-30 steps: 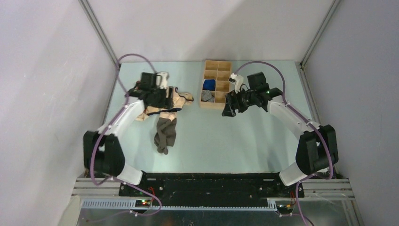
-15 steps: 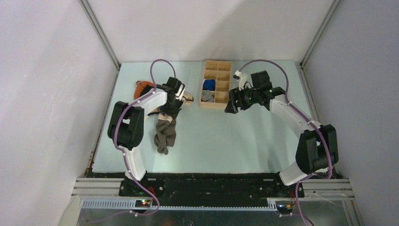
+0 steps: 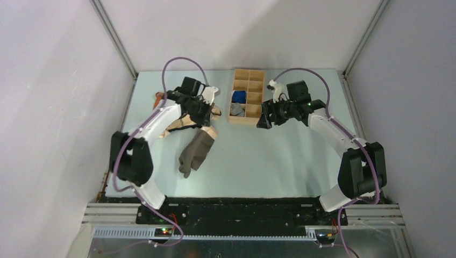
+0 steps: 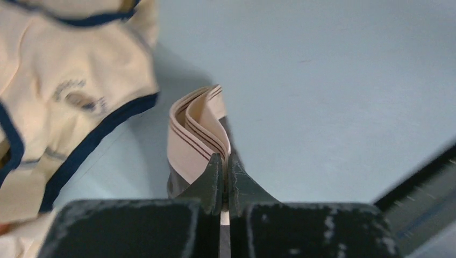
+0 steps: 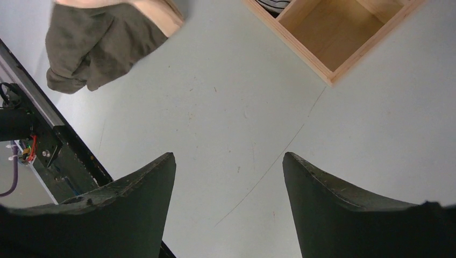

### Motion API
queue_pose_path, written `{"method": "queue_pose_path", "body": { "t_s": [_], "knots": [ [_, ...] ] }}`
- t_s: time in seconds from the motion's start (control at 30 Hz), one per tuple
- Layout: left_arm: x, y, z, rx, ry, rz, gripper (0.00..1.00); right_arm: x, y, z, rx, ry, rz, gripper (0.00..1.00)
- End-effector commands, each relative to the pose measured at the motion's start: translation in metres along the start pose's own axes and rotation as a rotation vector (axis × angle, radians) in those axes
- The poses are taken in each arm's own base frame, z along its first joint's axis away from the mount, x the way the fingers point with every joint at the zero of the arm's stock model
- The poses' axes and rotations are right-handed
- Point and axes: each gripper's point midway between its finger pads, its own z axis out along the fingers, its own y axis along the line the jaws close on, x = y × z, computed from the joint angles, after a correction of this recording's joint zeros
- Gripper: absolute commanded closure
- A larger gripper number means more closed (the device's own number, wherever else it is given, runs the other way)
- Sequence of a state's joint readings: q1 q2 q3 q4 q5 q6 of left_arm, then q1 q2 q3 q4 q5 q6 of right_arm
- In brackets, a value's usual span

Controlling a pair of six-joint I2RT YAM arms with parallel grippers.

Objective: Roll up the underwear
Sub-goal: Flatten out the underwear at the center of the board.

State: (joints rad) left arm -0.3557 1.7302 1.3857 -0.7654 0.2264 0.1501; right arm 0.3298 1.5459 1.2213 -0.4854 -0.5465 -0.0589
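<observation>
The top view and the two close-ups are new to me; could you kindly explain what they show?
Two robot arms are bolted to a table. The top view looks down from above; each close-up comes from a camera on one wrist. On the table lie the underwear, a cream garment and a wooden box of compartments. The left arm has its jaws shut on the underwear's waistband. The right arm hovers near the box, jaws open and empty.

Soft, even light falls from above, so the pale tabletop [image 3: 258, 161] looks uniformly bright (shadows on it are faint and soft-edged). The overhead view is grainy. Up close, the left gripper [image 4: 224, 161] is blurred, and the cream garment [image 4: 64, 80] beside it looks soft.
</observation>
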Motion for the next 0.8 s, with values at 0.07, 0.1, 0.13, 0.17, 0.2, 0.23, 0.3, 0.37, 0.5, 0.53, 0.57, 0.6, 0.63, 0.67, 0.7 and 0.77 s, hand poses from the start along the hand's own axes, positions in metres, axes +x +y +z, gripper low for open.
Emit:
{"method": "queue_pose_path", "body": {
  "t_s": [0.07,0.1,0.13,0.17,0.2,0.23,0.3,0.37,0.5,0.53,0.57,0.6,0.63,0.67,0.7,0.77],
  "knots": [
    [-0.046,-0.105,-0.097,0.527,-0.301,0.269,1.0,-0.008,0.001,-0.006,0.007,-0.048,-0.019,0.23],
    [-0.042,-0.101,-0.104,0.531,-0.293,0.257,1.0,-0.008,0.001,-0.006,0.006,-0.047,-0.023,0.23],
    [-0.041,-0.101,-0.111,0.553,-0.306,0.253,1.0,-0.009,0.0,-0.006,0.008,-0.05,-0.023,0.23],
    [-0.039,-0.088,-0.11,0.55,-0.315,0.205,1.0,-0.01,0.0,-0.006,0.006,-0.053,-0.024,0.23],
    [-0.032,-0.086,-0.106,0.59,-0.299,0.124,1.0,-0.01,0.0,-0.005,0.005,-0.053,-0.022,0.23],
    [-0.036,-0.067,-0.1,0.576,-0.325,0.061,0.99,-0.01,0.001,-0.004,-0.003,-0.054,-0.022,0.23],
    [-0.023,-0.032,-0.061,0.505,-0.241,-0.139,0.82,-0.008,0.005,0.002,-0.022,-0.046,-0.019,0.24],
    [0.001,0.024,-0.014,0.242,-0.09,-0.266,0.59,-0.007,0.011,0.007,-0.042,-0.038,-0.023,0.24],
    [0.002,0.11,-0.012,-0.185,-0.083,-0.338,0.44,-0.006,0.024,0.013,-0.065,-0.029,-0.055,0.24],
    [-0.007,0.119,-0.019,-0.236,-0.123,-0.336,0.38,-0.006,0.024,0.014,-0.063,-0.027,-0.061,0.24],
    [-0.012,0.128,-0.035,-0.311,-0.156,-0.347,0.36,-0.005,0.025,0.015,-0.064,-0.022,-0.062,0.24],
    [-0.019,0.13,-0.044,-0.34,-0.185,-0.358,0.35,-0.005,0.025,0.015,-0.061,-0.022,-0.06,0.24],
    [-0.026,0.127,-0.059,-0.371,-0.229,-0.37,0.34,-0.005,0.024,0.015,-0.058,-0.021,-0.059,0.24],
    [-0.035,0.116,-0.071,-0.37,-0.279,-0.354,0.34,-0.005,0.023,0.015,-0.053,-0.02,-0.057,0.24],
    [-0.041,0.104,-0.074,-0.342,-0.309,-0.351,0.34,-0.004,0.022,0.015,-0.051,-0.018,-0.054,0.24],
    [-0.058,0.063,-0.076,-0.241,-0.377,-0.289,0.38,-0.004,0.02,0.015,-0.046,-0.018,-0.047,0.24]
  ]
}}
